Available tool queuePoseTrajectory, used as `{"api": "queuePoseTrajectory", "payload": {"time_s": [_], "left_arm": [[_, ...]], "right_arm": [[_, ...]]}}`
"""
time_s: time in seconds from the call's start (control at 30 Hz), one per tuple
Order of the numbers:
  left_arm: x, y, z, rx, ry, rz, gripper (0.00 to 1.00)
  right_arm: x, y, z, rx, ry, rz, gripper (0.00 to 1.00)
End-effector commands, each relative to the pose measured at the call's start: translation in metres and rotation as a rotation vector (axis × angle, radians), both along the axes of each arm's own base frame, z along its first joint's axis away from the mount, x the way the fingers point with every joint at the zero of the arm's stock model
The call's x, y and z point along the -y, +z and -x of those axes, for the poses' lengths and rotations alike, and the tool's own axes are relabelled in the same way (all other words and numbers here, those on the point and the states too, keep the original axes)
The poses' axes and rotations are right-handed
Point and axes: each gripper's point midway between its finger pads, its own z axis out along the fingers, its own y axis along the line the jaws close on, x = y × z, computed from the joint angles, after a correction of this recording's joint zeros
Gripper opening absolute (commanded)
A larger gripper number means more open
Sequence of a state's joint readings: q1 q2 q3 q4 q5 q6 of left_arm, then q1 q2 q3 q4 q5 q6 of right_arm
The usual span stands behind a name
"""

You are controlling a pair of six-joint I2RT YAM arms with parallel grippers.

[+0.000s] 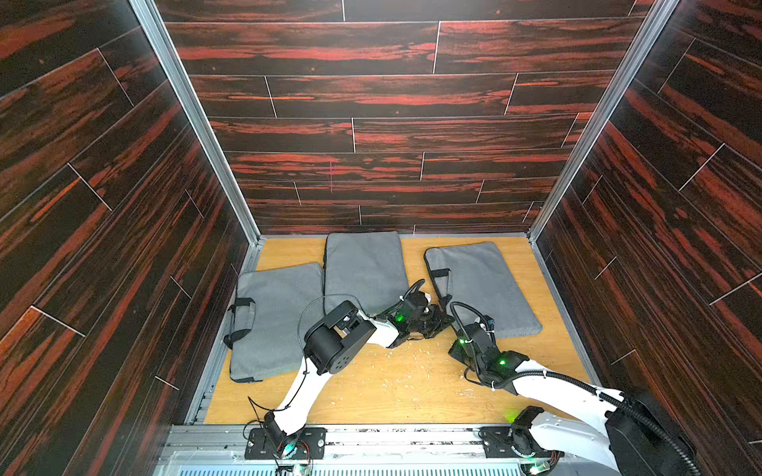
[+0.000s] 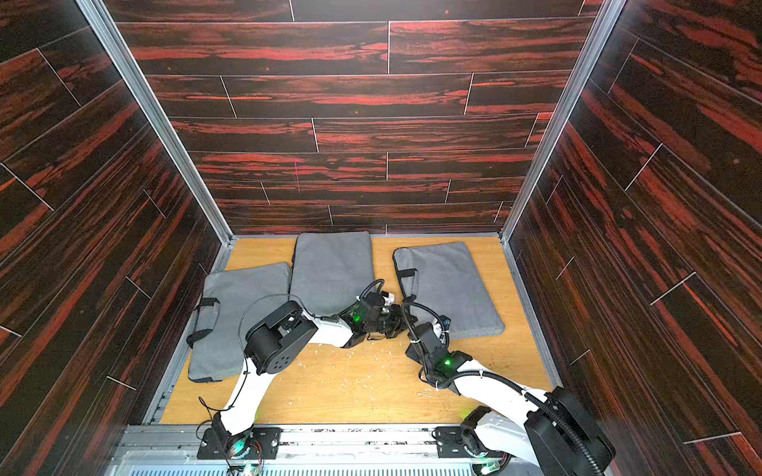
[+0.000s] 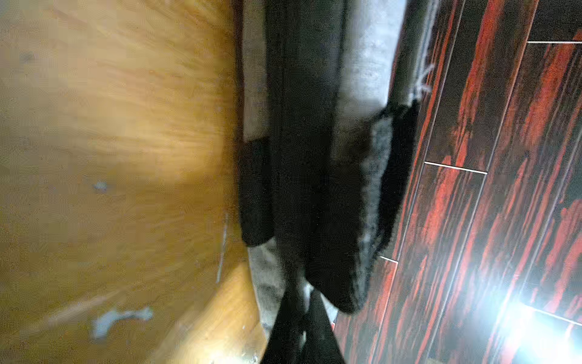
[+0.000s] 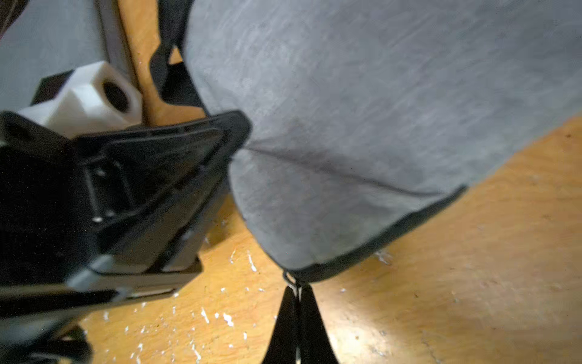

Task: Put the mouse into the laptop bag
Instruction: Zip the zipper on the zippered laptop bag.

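The laptop bag (image 1: 490,280) is a grey fabric sleeve with a black handle, lying at the right of the table in both top views (image 2: 449,284). Both grippers meet at its near left corner. My left gripper (image 3: 303,304) is shut on the bag's edge just beside the black handle (image 3: 343,201). My right gripper (image 4: 297,291) is shut on the small metal zipper pull (image 4: 290,280) at the bag's corner. In a top view the left gripper (image 1: 441,319) sits just left of the right gripper (image 1: 457,326). The mouse is out of view.
Two more grey bags lie on the wooden table (image 1: 391,391): one at the left (image 1: 272,321) and one at the back middle (image 1: 365,268). Pale chips litter the wood near the grippers. Dark red-streaked walls enclose the table on three sides.
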State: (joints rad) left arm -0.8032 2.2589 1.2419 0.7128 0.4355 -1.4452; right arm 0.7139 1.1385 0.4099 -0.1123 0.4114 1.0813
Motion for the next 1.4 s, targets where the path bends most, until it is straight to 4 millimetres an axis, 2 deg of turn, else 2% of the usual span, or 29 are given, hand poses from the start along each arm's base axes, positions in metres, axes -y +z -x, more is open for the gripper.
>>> {"api": "queuePoseTrajectory", "payload": {"time_s": [0.0,0.2,0.33,0.43,0.77,0.87,1.0,1.03,1.1,1.13,1.27,1.37], "left_arm": [[-0.028,0.018,-0.051,0.067,0.146,0.038,0.00],[-0.030,0.030,-0.057,0.086,0.128,0.046,0.00],[-0.025,0.031,-0.059,0.082,0.100,0.046,0.00],[-0.022,0.030,-0.062,0.079,0.097,0.052,0.00],[-0.023,0.035,-0.088,0.074,0.061,0.057,0.00],[-0.023,0.051,-0.102,0.084,0.042,0.091,0.00],[-0.023,0.054,-0.103,0.097,0.019,0.041,0.00],[-0.024,0.051,-0.102,0.096,0.026,0.035,0.02],[-0.026,0.047,-0.098,0.086,0.041,0.036,0.14],[-0.028,0.045,-0.095,0.083,0.048,0.040,0.21],[-0.038,0.041,-0.080,0.070,0.062,0.030,0.63],[-0.038,0.043,-0.060,0.074,0.054,0.026,0.79]], "right_arm": [[0.020,-0.022,0.025,-0.117,-0.028,0.096,0.00],[0.034,-0.040,0.025,-0.160,-0.082,0.104,0.00],[0.051,-0.046,0.025,-0.177,-0.139,0.102,0.00],[0.065,-0.048,0.026,-0.180,-0.184,0.112,0.00],[0.077,-0.047,0.024,-0.205,-0.264,0.103,0.00],[0.067,-0.041,0.015,-0.183,-0.219,0.081,0.00],[0.020,-0.024,-0.006,-0.091,0.001,-0.041,0.00],[0.014,-0.021,-0.010,-0.076,0.028,-0.057,0.00],[0.005,-0.015,-0.017,-0.055,0.063,-0.069,0.00],[0.004,-0.013,-0.020,-0.050,0.068,-0.065,0.00],[-0.003,-0.003,-0.033,-0.026,0.090,-0.052,0.00],[-0.007,0.001,-0.039,-0.018,0.099,-0.045,0.00]]}}
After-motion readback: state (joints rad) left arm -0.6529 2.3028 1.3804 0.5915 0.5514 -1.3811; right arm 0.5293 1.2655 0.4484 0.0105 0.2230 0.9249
